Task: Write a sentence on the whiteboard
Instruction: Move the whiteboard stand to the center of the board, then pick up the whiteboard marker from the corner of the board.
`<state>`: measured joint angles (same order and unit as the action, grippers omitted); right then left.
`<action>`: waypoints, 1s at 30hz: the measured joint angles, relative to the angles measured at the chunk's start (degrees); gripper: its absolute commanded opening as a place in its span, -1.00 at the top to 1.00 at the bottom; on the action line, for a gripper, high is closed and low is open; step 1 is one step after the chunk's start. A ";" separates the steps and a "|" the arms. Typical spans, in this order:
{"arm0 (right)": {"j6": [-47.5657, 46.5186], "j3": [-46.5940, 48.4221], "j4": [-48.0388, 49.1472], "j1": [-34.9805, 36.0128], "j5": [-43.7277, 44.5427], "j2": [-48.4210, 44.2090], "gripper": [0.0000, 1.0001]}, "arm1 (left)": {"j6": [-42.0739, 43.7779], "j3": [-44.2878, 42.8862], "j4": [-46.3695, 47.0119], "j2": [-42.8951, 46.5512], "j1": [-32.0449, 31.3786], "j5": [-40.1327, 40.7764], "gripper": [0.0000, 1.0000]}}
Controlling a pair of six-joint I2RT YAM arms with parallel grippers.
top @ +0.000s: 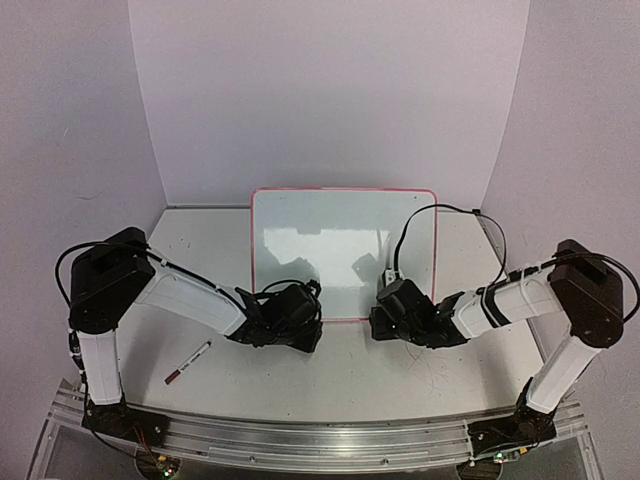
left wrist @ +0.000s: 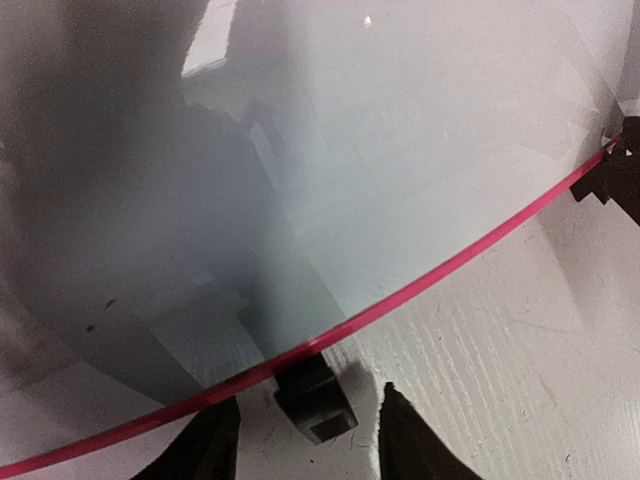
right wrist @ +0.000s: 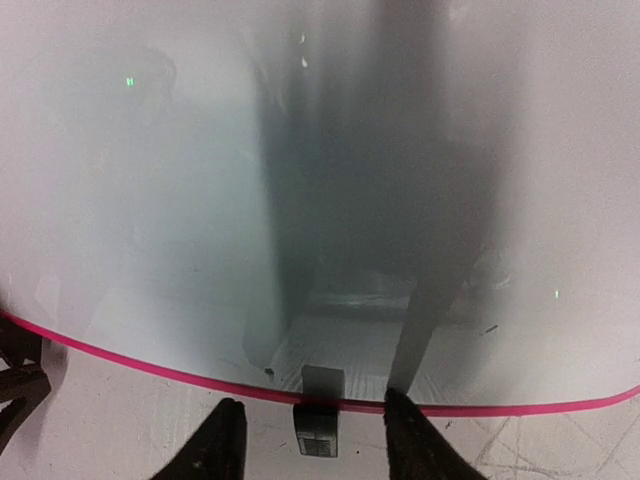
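Your left claw [left wrist: 308, 440] and right claw [right wrist: 312, 425], both spread, each straddle a black clip foot [left wrist: 316, 398] untouched; the whiteboard [top: 345, 250] stands just ahead of them.

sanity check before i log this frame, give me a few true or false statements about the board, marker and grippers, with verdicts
1. No writing shows on the board. True.
2. The left gripper holds the marker. False: the marker lies on the table, near the left arm.
3. Both grippers sit at the board's near edge. True.
4. The right gripper is shut. False: its fingers stand apart, with a black clip foot between them.
5. The board's frame is blue. False: it is red-pink.
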<state>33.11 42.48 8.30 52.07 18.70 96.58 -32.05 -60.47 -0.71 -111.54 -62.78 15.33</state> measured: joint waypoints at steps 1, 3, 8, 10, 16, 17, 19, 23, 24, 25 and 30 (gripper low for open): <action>-0.33 0.02 -0.20 -0.02 -0.26 -0.23 -0.25 | -0.11 1.00 0.29 0.68 0.00 -0.40 -0.22; -1.01 0.00 -1.04 -0.02 -0.82 -1.14 -0.39 | -0.35 3.28 0.63 2.73 -0.05 -1.71 -0.45; -3.39 -0.57 -3.81 0.16 -3.25 -7.66 -0.52 | -1.29 10.16 -0.64 12.50 -0.07 -5.13 -0.68; -4.28 -0.99 -4.42 0.28 -4.42 -10.70 -0.55 | -1.68 11.58 -2.53 17.66 -0.06 -5.40 -0.70; -6.47 -2.89 -5.19 0.40 -6.92 -18.10 -0.59 | -4.87 12.75 -11.88 30.44 3.08 -4.08 -0.72; -6.87 -3.16 -5.21 0.40 -7.07 -18.81 -0.59 | -5.91 13.41 -14.23 32.30 4.68 -3.44 -0.72; -7.84 -3.26 -5.08 0.40 -7.29 -19.39 -0.59 | -8.19 15.01 -19.72 35.69 8.65 -2.00 -0.71; -9.46 -3.24 -4.93 0.40 -7.67 -19.32 -0.56 | -11.99 17.65 -29.94 38.24 14.38 -1.00 -0.72; -9.71 -3.19 -4.92 0.39 -7.73 -19.20 -0.56 | -12.74 18.37 -31.72 38.16 14.74 -1.14 -0.73; -9.90 -3.12 -4.89 0.37 -7.83 -18.98 -0.55 | -13.32 18.98 -33.34 37.84 14.80 -1.23 -0.75; -10.16 -3.06 -4.79 0.37 -8.91 -18.08 -0.53 | -15.74 19.41 -38.08 34.60 15.40 -0.98 -0.68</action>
<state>22.95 39.42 3.51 52.45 9.79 78.50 -47.79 -41.06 -38.78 -76.94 -47.39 14.35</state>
